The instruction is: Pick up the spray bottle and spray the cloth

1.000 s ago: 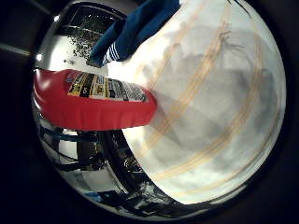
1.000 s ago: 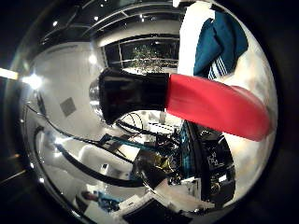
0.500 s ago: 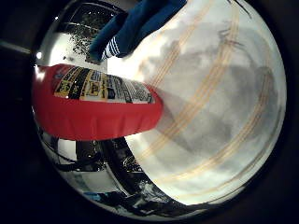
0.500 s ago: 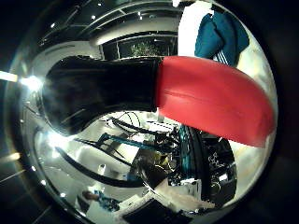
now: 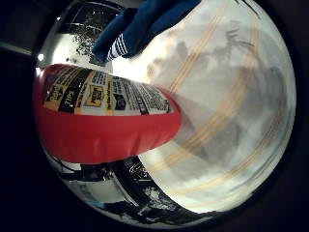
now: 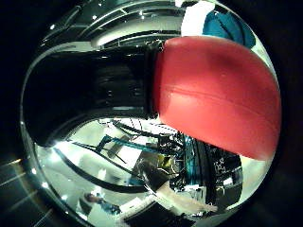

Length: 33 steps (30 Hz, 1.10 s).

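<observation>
While the red bottle (image 6: 215, 94) looms close, cloth (image 5: 145, 24) lies on table (image 5: 231, 96); robot hand's grasp cannot be told.

The bottle (image 5: 104, 116) is standing on the tablecloth (image 5: 217, 111) and sitting really close to the palm, filling a big chunk of both views. Its sprayer head (image 6: 94, 90) is sitting on top of the body. The cloth (image 5: 140, 24) is lying on the tablecloth too, a bit beyond the bottle, not touching it.
</observation>
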Each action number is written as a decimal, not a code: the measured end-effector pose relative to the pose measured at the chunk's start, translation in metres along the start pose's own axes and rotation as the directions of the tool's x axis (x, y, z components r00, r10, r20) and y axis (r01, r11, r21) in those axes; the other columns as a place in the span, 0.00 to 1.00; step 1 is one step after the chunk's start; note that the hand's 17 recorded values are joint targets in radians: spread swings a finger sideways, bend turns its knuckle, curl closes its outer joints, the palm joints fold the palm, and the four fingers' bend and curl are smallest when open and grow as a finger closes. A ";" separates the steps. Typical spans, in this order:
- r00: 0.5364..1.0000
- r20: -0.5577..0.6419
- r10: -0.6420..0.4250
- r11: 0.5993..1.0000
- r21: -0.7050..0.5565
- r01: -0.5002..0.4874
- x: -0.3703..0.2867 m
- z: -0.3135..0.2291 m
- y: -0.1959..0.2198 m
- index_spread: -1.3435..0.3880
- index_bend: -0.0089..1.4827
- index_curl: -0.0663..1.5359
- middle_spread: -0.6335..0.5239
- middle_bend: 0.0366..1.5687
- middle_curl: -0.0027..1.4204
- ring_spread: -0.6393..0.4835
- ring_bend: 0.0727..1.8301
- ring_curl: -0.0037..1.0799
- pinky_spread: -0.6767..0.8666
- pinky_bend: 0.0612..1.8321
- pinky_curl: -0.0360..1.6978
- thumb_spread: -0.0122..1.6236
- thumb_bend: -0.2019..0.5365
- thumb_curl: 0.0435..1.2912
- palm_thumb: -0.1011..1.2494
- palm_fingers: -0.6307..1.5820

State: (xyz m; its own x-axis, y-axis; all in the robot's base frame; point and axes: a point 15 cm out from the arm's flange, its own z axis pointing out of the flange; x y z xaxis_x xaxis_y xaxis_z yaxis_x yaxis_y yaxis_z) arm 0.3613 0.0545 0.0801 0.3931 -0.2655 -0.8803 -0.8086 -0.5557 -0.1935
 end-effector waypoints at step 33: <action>0.997 0.069 -0.022 0.910 0.415 -0.008 -0.029 -0.003 -0.059 0.67 0.82 0.50 0.46 0.87 0.51 0.40 0.75 0.70 0.32 0.59 0.77 0.60 0.26 0.37 0.89 0.80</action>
State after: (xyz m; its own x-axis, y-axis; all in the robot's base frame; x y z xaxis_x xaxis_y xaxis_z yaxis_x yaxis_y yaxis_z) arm 0.3988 0.0929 0.1181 0.3799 -0.1986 -0.9035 -0.9206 -0.1766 -0.3483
